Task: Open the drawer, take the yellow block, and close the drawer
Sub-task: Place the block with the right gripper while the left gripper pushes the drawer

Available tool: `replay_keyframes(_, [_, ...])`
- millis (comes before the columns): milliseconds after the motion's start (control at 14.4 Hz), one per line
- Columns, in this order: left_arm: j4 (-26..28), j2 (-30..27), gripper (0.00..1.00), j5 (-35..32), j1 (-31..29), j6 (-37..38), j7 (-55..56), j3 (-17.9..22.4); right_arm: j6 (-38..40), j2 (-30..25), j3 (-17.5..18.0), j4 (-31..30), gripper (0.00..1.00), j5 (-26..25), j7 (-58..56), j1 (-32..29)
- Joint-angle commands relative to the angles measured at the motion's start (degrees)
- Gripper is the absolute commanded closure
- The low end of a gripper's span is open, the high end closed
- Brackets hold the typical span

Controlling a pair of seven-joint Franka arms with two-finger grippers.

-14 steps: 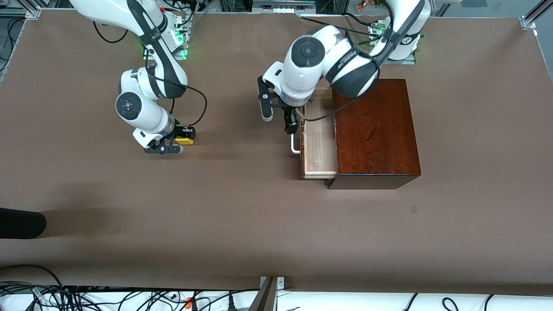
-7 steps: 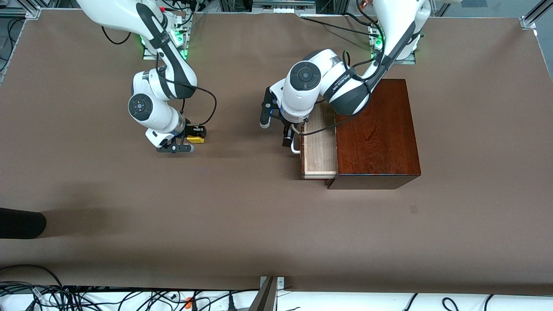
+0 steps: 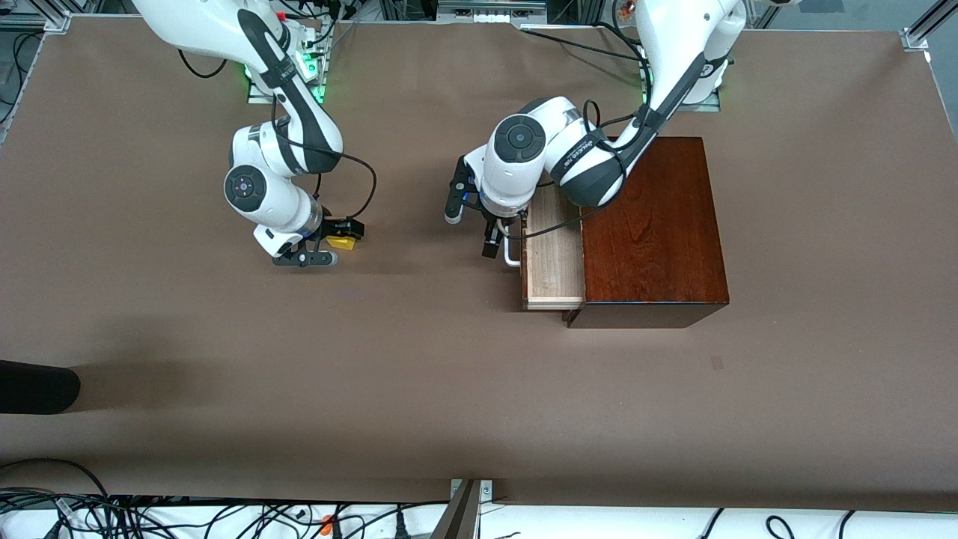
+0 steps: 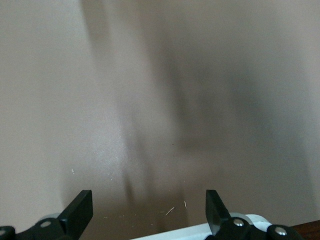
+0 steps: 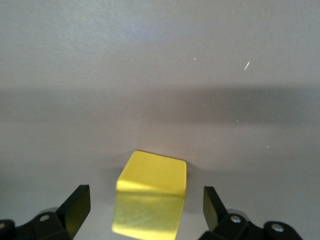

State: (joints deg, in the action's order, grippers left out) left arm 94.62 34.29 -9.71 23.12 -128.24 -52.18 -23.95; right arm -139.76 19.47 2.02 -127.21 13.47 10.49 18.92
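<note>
The yellow block (image 3: 342, 242) (image 5: 152, 200) rests on the brown table toward the right arm's end, well away from the box. My right gripper (image 3: 338, 233) (image 5: 146, 197) straddles it, open, with a gap between each finger and the block. The drawer (image 3: 554, 254) of the dark reddish-brown box (image 3: 651, 224) stands pulled out, showing its pale wood inside. My left gripper (image 3: 488, 241) (image 4: 149, 200) is open in front of the drawer, right at the white handle (image 3: 511, 256) (image 4: 235, 226), holding nothing.
A dark object (image 3: 37, 385) pokes over the table edge at the right arm's end, nearer the front camera. Cables (image 3: 224, 516) run along the front edge. Bare brown table lies between the block and the drawer.
My right gripper has opened and let go of the yellow block, which now sits on the table. My left hand has moved lower at the drawer handle.
</note>
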Motion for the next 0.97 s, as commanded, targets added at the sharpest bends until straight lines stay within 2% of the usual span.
replay_keyframes(0, [-0.14,-0.36,0.00,-2.25,0.35,-0.78,0.15,-0.83,10.60,-5.39,-2.09,3.53,0.00,1.73,-0.56,-0.11])
replay_keyframes(209, [0.47,-0.37,0.00,-2.33,0.26,-0.52,-0.64,-0.84,25.28,-6.45,-6.40,12.05,0.00,1.64,-0.30,-0.11])
replay_keyframes(348, [0.47,0.51,0.00,-3.03,0.35,-0.43,-0.46,-0.57,31.10,-7.33,-9.20,16.10,0.00,1.29,-0.56,-0.11])
replay_keyframes(487, [0.47,0.43,0.00,-3.65,0.26,1.23,-0.37,-0.48,33.58,-10.22,-12.46,16.73,0.00,0.59,-2.49,-0.11])
replay_keyframes(695, [0.30,-1.06,0.00,-4.27,-0.35,6.50,-0.02,0.04,37.61,-13.74,-15.89,17.69,0.00,-3.44,-4.69,-0.11])
replay_keyframes(904, [0.12,-2.47,0.00,-4.36,-2.10,9.93,-0.02,0.04,43.58,-15.24,-18.26,23.74,0.00,-8.72,-4.34,-0.11])
